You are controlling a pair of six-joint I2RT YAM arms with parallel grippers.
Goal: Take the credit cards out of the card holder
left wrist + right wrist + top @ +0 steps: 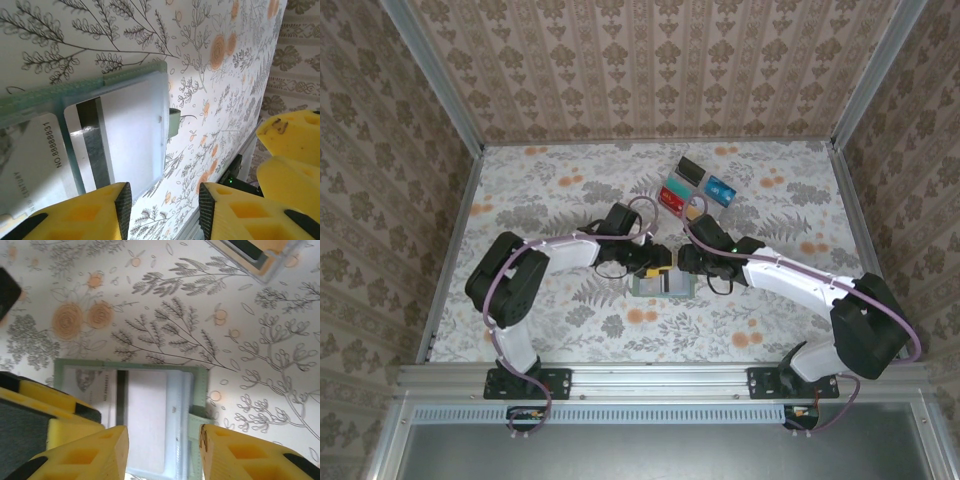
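Card holder (665, 288) open, flat on table (550, 200), below both grippers; whitish credit card (130, 125) seated in pocket. Left gripper (164, 210) fingers spread, empty; right gripper (164, 452) same. Risk: holder, if unpinned, drags or lifts with card; grippers close together, may collide.

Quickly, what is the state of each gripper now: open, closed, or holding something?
Left gripper: open, holding nothing, by the card holder.
Right gripper: open, holding nothing.

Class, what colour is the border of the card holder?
Sage grey-green border on the card holder; best seen in the right wrist view.
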